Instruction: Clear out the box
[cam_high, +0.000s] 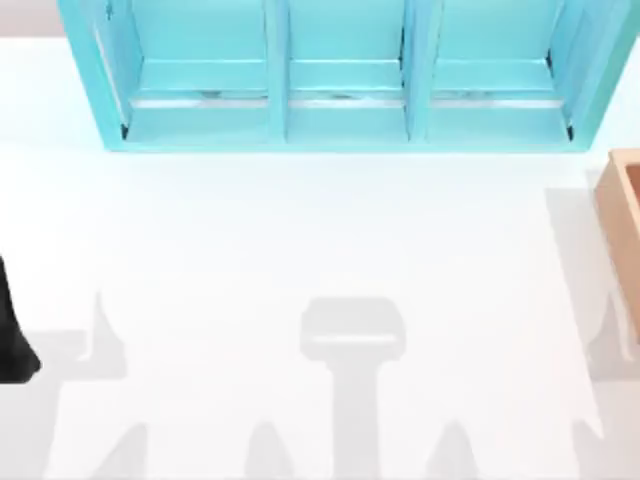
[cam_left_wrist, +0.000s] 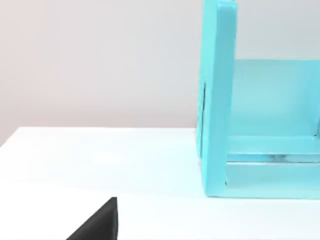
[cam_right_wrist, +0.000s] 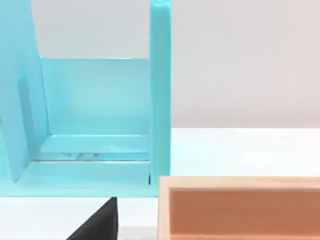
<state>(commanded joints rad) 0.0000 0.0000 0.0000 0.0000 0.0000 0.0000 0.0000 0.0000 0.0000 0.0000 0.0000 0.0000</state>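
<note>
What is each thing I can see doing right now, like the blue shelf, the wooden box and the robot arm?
Big turquoise three-bay shelf: upright at the far edge of the table, all three bays empty.
Light-brown wooden box: open on top, sitting at the table's right edge near the shelf's right end; its floor is hidden.
White table: bare in the middle, with only shadows on it.
Left arm: a dark part sits at the table's left edge.
</note>
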